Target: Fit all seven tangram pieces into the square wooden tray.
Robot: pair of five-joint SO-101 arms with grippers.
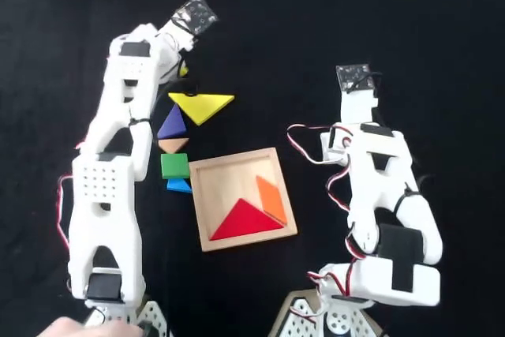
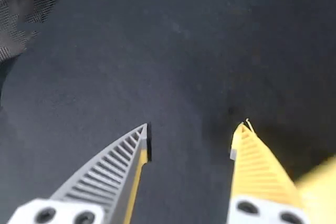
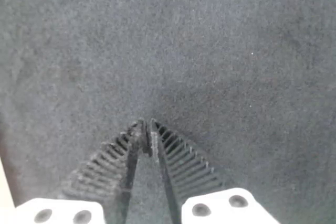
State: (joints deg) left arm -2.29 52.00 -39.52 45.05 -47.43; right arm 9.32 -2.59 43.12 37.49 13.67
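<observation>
High view puts the wooden tray (image 1: 229, 181) mid-table holding two pieces (image 1: 246, 219), five more loose beside it, so the left pincer (image 2: 191, 135) gapes empty near the yellow triangle (image 1: 201, 106), probably lining up a pick, while the right pincer (image 3: 146, 127) is closed on nothing.

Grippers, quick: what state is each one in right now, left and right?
Left gripper: open, holding nothing.
Right gripper: closed, nothing between its fingertips.
</observation>
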